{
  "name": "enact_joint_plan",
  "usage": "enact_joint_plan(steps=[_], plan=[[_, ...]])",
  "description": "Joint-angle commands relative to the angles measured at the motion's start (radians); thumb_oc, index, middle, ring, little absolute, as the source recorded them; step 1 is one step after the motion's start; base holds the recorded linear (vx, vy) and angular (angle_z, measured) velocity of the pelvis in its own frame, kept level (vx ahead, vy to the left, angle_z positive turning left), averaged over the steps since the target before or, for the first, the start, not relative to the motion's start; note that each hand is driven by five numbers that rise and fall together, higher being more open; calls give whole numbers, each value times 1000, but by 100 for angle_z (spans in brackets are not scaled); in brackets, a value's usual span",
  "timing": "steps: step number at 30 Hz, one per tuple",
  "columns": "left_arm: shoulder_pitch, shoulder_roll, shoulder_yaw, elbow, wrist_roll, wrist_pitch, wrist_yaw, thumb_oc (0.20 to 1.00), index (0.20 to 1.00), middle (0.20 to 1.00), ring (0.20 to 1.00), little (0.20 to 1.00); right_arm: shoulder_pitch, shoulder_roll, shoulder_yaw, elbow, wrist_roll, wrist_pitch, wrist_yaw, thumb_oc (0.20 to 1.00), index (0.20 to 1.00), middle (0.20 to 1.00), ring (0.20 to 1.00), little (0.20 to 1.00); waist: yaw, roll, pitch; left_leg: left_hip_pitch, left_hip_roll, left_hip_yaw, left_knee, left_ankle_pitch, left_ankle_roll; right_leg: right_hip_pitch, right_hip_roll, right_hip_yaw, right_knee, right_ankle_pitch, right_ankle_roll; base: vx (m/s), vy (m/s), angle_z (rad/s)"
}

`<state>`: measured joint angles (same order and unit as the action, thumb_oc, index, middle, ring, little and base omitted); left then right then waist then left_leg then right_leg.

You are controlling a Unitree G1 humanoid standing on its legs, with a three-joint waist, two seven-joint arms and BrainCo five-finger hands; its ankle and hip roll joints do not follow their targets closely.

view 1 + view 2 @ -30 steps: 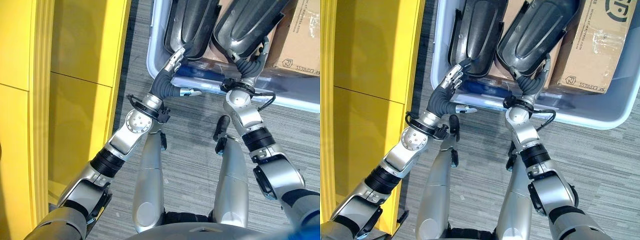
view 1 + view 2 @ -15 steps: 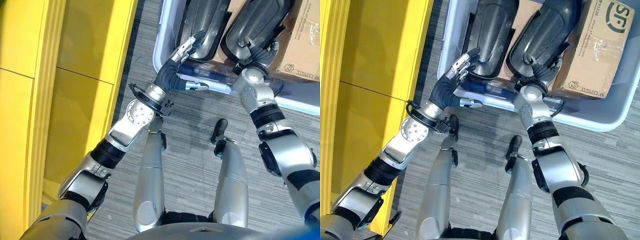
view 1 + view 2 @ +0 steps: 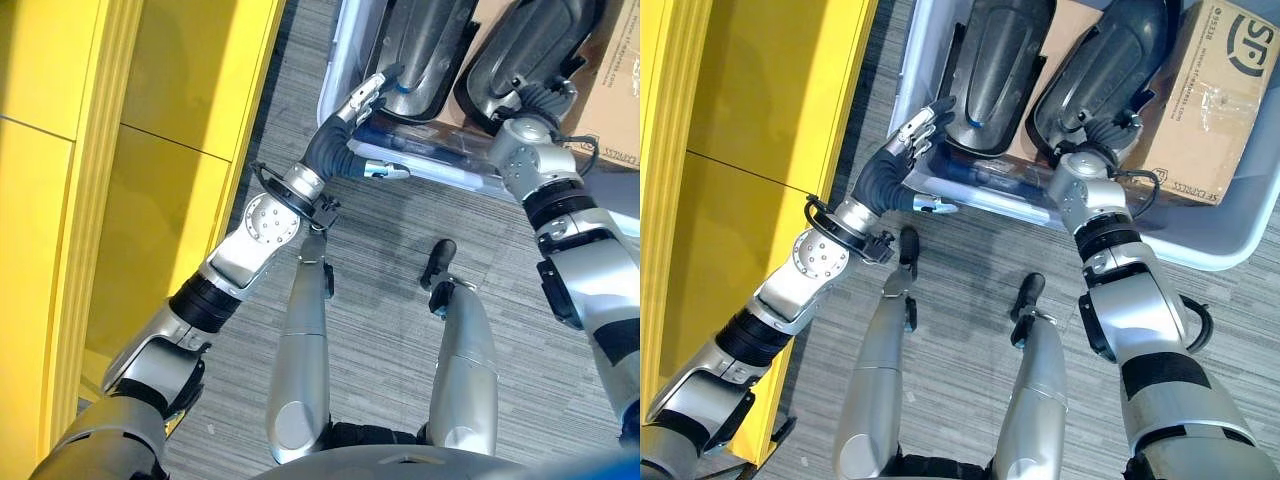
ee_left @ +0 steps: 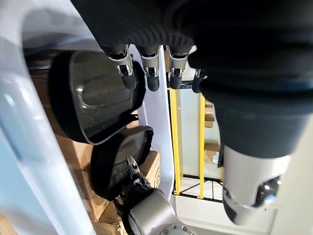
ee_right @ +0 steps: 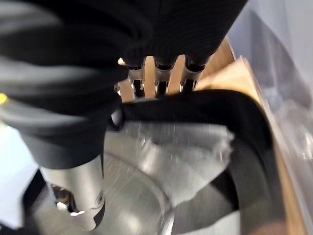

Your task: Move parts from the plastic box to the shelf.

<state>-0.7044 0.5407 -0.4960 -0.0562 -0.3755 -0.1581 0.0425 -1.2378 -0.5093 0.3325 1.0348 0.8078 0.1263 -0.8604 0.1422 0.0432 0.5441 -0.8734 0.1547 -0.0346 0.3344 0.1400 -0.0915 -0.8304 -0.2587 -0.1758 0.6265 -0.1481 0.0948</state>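
Both hands reach the two dark parts in the plastic box (image 3: 1225,250).
The left hand (image 3: 915,135), fingers straight, touches the left part (image 3: 1000,70); the right hand (image 5: 156,85) has its straight fingers behind the rim of the right part (image 3: 1110,70). They look stiff, light and smooth; the rim gives the best hold.

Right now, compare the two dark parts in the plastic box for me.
The left part has the left hand at its lower edge with straight fingers; the right part has the right hand at its lower end, fingers hidden behind its rim. The left stands nearly straight, the right leans. Both are dark, shell-shaped.
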Motion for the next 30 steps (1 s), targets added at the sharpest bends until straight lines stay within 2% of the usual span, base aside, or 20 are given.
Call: enact_joint_plan(steps=[1,5,10,13,16,17,18,19,20,23,24,26,29,30], plan=[[-42,-13,-12,-53,-21,-40,-7,1000,1000,1000,1000,1000,61,60,13,44,153,116,133,1000,1000,1000,1000,1000,60,25,-24,-5,-64,83,1,-62,54,-9,60,-76,64,36,-14,28,-3,7],[-47,2,-15,-52,-42,-41,-12,1000,1000,1000,1000,1000,51,56,43,89,179,191,176,1000,1000,1000,1000,1000,68,25,-24,-22,-62,79,5,-61,54,-23,57,-84,70,40,-13,31,7,5],[-47,10,-23,-47,-49,-44,-11,1000,1000,1000,1000,1000,53,54,54,134,212,227,196,1000,1000,1000,1000,1000,74,24,-24,-36,-62,74,18,-66,56,-32,59,-86,74,42,-12,34,8,4],[-48,7,-37,-39,-40,-54,4,1000,1000,1000,1000,1000,79,69,46,168,254,237,260,1000,1000,1000,1000,1000,77,30,-24,-47,-62,75,14,-67,60,-43,56,-92,72,45,-12,35,21,4],[-47,6,-42,-41,-43,-57,21,1000,1000,1000,1000,1000,89,65,43,184,187,244,302,1000,1000,1000,1000,1000,78,38,-24,-61,-65,73,25,-70,61,-61,53,-93,87,41,-14,14,11,0],[-44,6,-40,-46,-43,-52,21,1000,1000,1000,1000,1000,91,63,43,186,168,247,314,953,953,953,953,953,79,38,-24,-63,-65,73,26,-70,61,-63,52,-94,90,40,-14,0,0,0],[-42,5,-39,-49,-43,-52,20,1000,1000,1000,1000,1000,93,61,46,187,159,244,318,627,627,627,627,627,79,38,-24,-66,-65,72,28,-70,61,-66,52,-95,91,40,-15,0,0,0],[-40,7,-39,-51,-46,-54,18,1000,1000,1000,1000,1000,91,54,51,187,155,241,322,376,376,376,376,376,80,38,-24,-72,-65,70,32,-70,62,-70,51,-95,93,40,-15,0,0,0],[-38,7,-39,-55,-45,-52,17,1000,1000,1000,1000,1000,91,51,55,189,151,237,322,200,200,200,200,200,81,39,-24,-76,-66,68,36,-71,62,-74,50,-96,95,41,-15,6,-33,3],[-38,10,-46,-58,-45,-52,20,1000,1000,1000,1000,1000,81,43,65,191,114,230,309,200,200,200,200,200,82,38,-24,-84,-65,65,42,-72,61,-80,50,-98,97,41,-16,0,0,0],[-36,11,-46,-54,-47,-59,18,1000,1000,1000,1000,1000,74,35,73,192,58,220,291,200,200,200,200,200,81,39,-24,-86,-64,65,43,-72,61,-82,50,-96,99,40,-17,0,0,0],[-34,12,-51,-54,-46,-66,27,1000,1000,1000,1000,1000,70,28,82,190,-21,194,266,200,200,200,200,200,78,40,-24,-87,-62,66,43,-72,60,-84,51,-94,97,42,-16,0,0,0],[-28,15,-57,-53,-37,-84,42,1000,1000,1000,1000,1000,62,28,96,152,-167,122,160,200,200,200,200,200,72,44,-24,-82,-60,71,35,-71,60,-81,53,-88,80,52,-12,-42,-4,1],[-27,15,-57,-52,-36,-86,42,1000,1000,1000,1000,1000,62,29,97,149,-175,116,155,200,200,200,200,200,71,44,-24,-81,-60,71,34,-71,59,-80,54,-88,79,52,-12,0,0,0]])
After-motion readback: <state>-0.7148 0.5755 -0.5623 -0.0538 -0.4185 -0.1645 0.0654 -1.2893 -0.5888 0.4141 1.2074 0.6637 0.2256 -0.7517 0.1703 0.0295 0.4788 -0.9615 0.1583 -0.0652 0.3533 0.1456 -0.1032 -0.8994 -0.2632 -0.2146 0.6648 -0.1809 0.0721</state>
